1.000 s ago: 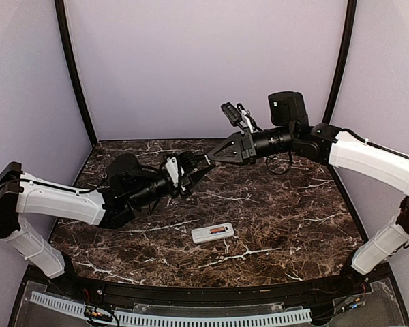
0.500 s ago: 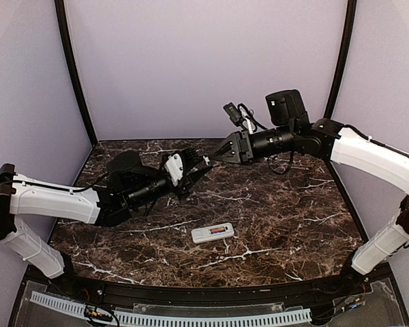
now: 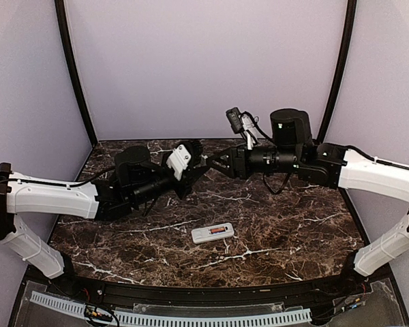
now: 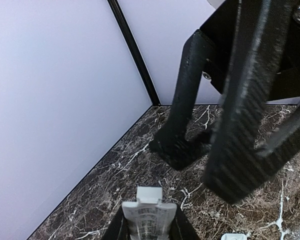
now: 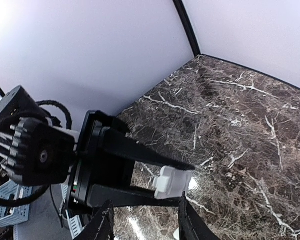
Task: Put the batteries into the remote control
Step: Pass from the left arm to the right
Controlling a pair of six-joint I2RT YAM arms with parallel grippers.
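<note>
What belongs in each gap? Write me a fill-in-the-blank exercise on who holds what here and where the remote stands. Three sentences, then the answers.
1. Only the left gripper holds something, a small white ____.
2. The battery showing in the bay of the remote control, which lies on the table, is ____ in colour.
3. The right gripper faces the left one with its jaws ____.

Missing words: block; orange; open.
</note>
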